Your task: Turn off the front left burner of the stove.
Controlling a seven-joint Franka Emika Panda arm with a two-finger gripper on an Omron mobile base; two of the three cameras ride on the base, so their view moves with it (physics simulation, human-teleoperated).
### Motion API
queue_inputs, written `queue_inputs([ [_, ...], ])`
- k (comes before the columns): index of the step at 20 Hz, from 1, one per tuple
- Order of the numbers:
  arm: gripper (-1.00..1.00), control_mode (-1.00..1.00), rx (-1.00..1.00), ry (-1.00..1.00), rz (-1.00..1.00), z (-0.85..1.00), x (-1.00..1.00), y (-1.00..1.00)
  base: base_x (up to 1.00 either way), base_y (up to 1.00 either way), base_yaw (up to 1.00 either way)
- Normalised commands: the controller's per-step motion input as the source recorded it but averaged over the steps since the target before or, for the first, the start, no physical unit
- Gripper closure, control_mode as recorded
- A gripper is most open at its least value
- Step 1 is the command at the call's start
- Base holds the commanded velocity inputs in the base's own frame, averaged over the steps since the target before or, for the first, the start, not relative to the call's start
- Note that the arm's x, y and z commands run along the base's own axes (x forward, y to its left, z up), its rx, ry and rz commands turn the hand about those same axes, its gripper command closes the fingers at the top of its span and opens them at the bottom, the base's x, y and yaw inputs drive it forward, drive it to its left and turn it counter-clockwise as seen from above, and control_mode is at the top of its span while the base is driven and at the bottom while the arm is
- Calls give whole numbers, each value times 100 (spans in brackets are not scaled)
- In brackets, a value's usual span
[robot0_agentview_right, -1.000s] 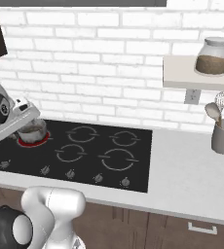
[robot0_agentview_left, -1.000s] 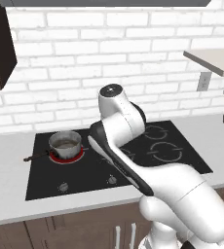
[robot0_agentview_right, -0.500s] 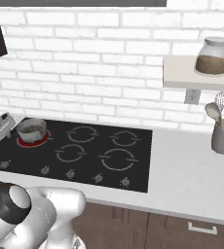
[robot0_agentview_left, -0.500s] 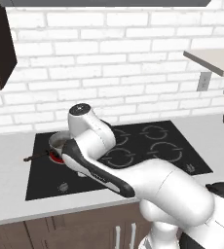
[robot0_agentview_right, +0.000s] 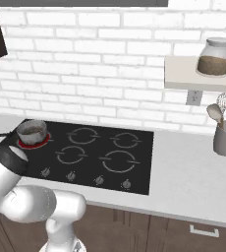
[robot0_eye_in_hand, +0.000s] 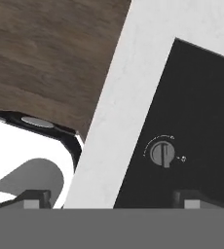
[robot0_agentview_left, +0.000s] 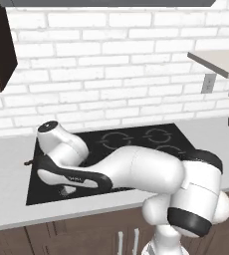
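The stove (robot0_agentview_right: 134,147) is a black glass cooktop with grey ring zones and a row of small grey knobs along its front edge. Its far left zone, the front left burner (robot0_agentview_right: 22,143), glows red under a small steel pot (robot0_agentview_right: 32,131). In the hand view my gripper (robot0_eye_in_hand: 113,200) is open, its fingertips (robot0_eye_in_hand: 36,198) wide apart, one past the white counter's edge and one over the glass. A grey round knob (robot0_eye_in_hand: 162,153) lies just ahead of the right tip, untouched. My arm (robot0_agentview_left: 71,172) bends low over the stove's (robot0_agentview_left: 136,139) front left corner and hides the burner there.
A white counter strip (robot0_eye_in_hand: 114,116) runs along the stove's front, with a dark wood floor (robot0_eye_in_hand: 46,48) beyond its edge. Four more knobs (robot0_agentview_right: 99,180) sit to the right. A utensil holder (robot0_agentview_right: 225,140) and a shelf with a jar (robot0_agentview_right: 214,57) are at the far right.
My arm has swung left and down, from above the stove's middle to low over its front left corner. The pot and the red glow stay as they were.
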Motion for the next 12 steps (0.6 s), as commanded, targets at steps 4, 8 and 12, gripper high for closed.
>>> queue_inputs([
  [4,-100,-100,0,12,20,-27,0,8,0,0,0],
  [8,-100,-100,0,3,12,-40,0,-2,0,0,0],
  [12,-100,-100,12,-2,10,-33,0,-20,0,0,0],
])
